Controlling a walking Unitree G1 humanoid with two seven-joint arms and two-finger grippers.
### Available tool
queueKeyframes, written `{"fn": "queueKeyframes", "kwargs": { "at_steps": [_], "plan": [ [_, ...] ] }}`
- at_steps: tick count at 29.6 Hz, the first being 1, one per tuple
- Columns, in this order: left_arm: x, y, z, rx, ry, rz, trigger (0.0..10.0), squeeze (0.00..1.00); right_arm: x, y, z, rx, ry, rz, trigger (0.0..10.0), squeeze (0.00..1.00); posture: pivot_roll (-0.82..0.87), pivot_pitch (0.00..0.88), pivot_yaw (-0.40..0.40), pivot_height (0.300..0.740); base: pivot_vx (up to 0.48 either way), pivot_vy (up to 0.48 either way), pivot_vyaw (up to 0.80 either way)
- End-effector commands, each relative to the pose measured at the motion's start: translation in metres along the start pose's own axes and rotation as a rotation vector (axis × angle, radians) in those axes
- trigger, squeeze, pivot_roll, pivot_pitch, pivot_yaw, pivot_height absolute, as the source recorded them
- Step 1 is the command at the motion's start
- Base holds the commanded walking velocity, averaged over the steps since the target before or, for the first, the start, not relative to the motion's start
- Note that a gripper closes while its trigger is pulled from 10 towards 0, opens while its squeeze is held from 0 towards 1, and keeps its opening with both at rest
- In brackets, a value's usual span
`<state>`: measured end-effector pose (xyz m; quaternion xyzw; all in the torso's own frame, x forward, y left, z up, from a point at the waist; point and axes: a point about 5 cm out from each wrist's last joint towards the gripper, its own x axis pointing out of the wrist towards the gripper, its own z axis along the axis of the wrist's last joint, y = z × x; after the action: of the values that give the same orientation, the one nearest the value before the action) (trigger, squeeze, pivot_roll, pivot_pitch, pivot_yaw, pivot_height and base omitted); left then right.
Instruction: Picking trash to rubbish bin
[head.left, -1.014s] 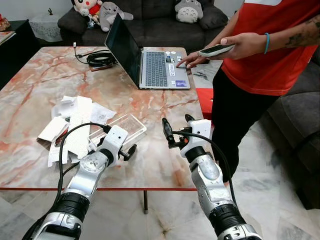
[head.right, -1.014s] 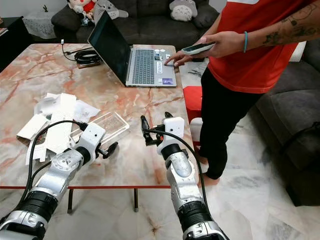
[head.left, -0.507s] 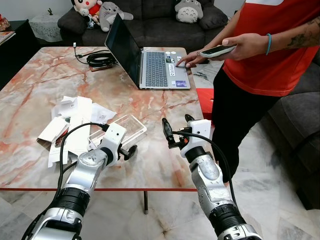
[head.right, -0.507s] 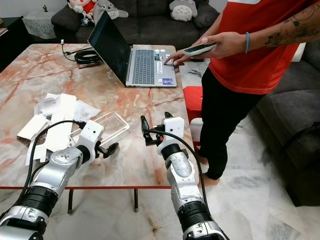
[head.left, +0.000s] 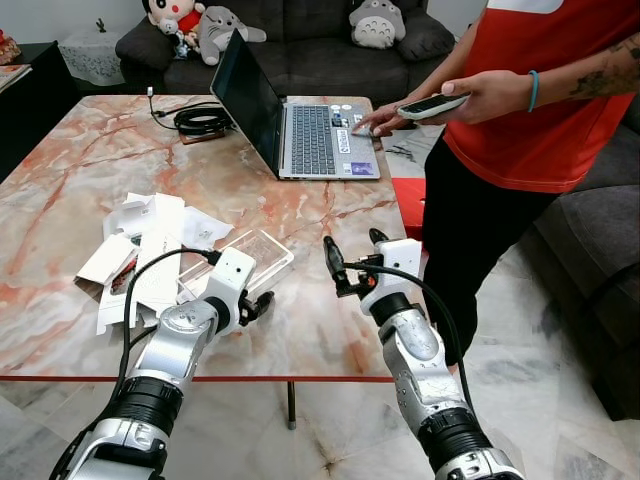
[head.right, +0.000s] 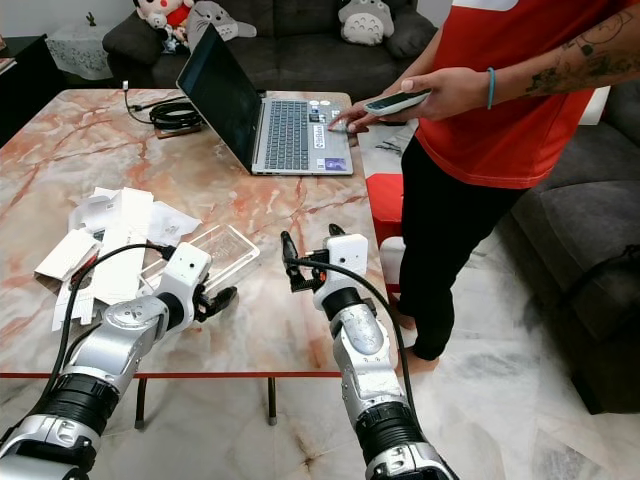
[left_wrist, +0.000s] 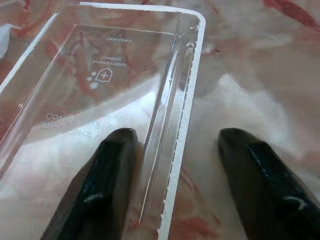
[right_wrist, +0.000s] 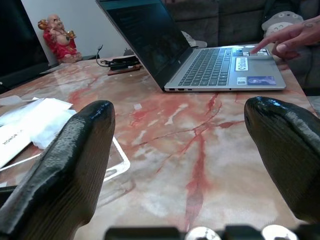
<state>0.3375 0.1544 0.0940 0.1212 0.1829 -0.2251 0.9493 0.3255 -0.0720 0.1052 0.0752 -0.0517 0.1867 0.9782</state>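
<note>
A clear plastic packaging tray (head.left: 262, 250) lies on the marble table (head.left: 90, 160) beside a heap of white paper and card scraps (head.left: 140, 250). My left gripper (head.left: 252, 302) is low at the tray's near corner, open. In the left wrist view its two fingers (left_wrist: 102, 185) straddle the tray's rim (left_wrist: 175, 100), one inside the tray, one outside on the table. My right gripper (head.left: 352, 258) hovers open above the table's near right part, a little to the right of the tray, with nothing between its fingers (right_wrist: 70, 165).
An open laptop (head.left: 310, 130) and a coiled black cable (head.left: 200, 118) sit at the table's far side. A person in a red shirt (head.left: 530, 110) stands at the right edge, holding a phone (head.left: 432, 101) and touching the laptop. Sofa with plush toys behind.
My left gripper has edged slightly in toward the tray's corner. The right arm has stayed where it was. The person's hands have shifted slightly.
</note>
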Motion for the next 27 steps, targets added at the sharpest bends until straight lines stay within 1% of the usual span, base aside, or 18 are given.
{"fn": "queueKeyframes", "kwargs": {
  "at_steps": [1,7,14,17,18,19,20,21,24,26,27],
  "plan": [
    [0.000,-0.005,-0.008,-0.018,0.035,-0.016,0.0,0.00,0.000,0.002,0.001,-0.010,-0.001,0.015,10.0,0.00,-0.01,0.000,-0.015,0.740,0.000,0.000,0.00],
    [0.001,-0.011,-0.008,-0.027,0.030,-0.020,0.0,0.00,-0.001,0.002,0.000,-0.010,-0.001,0.015,10.0,0.00,-0.01,0.000,-0.015,0.740,0.000,0.000,0.00],
    [0.001,-0.013,-0.007,-0.029,0.024,-0.012,0.0,0.00,-0.001,0.002,0.000,-0.010,0.001,0.017,10.0,0.00,-0.01,0.000,-0.016,0.740,0.000,0.000,0.00],
    [0.001,-0.013,-0.005,-0.031,0.006,0.008,0.0,0.00,-0.001,0.003,0.000,-0.010,0.002,0.018,10.0,0.00,-0.01,0.000,-0.016,0.740,0.000,0.000,0.00],
    [0.001,-0.012,-0.001,-0.038,-0.021,0.030,0.0,0.00,-0.001,0.003,0.000,-0.009,0.001,0.018,10.0,0.00,-0.01,0.000,-0.016,0.740,0.000,0.000,0.00],
    [0.001,-0.012,0.006,-0.044,-0.071,0.053,0.0,0.00,-0.001,0.003,0.000,-0.010,0.001,0.017,10.0,0.00,-0.01,0.000,-0.016,0.740,0.000,0.000,0.00],
    [0.001,-0.012,0.006,-0.044,-0.071,0.053,0.0,0.00,-0.001,0.003,0.000,-0.010,0.001,0.017,10.0,0.00,-0.01,0.000,-0.016,0.740,0.000,0.000,0.00],
    [0.001,-0.010,0.013,-0.028,-0.118,0.092,0.0,0.00,-0.001,0.002,0.000,-0.009,0.000,0.017,10.0,0.00,-0.01,0.000,-0.016,0.740,0.000,0.000,0.00],
    [0.001,-0.008,0.019,-0.021,-0.149,0.134,0.0,0.00,0.000,0.002,0.000,-0.009,0.000,0.017,10.0,0.00,-0.01,0.000,-0.016,0.740,0.000,0.000,0.00],
    [-0.001,-0.006,0.028,-0.009,-0.216,0.189,0.0,0.00,0.000,0.002,0.001,-0.008,-0.002,0.016,10.0,0.00,-0.01,0.000,-0.018,0.740,0.000,0.000,0.00],
    [-0.001,-0.005,0.030,-0.011,-0.232,0.202,0.0,0.00,0.000,0.002,0.001,-0.008,-0.002,0.015,10.0,0.00,-0.01,0.000,-0.018,0.740,0.000,0.000,0.00]
  ]
}}
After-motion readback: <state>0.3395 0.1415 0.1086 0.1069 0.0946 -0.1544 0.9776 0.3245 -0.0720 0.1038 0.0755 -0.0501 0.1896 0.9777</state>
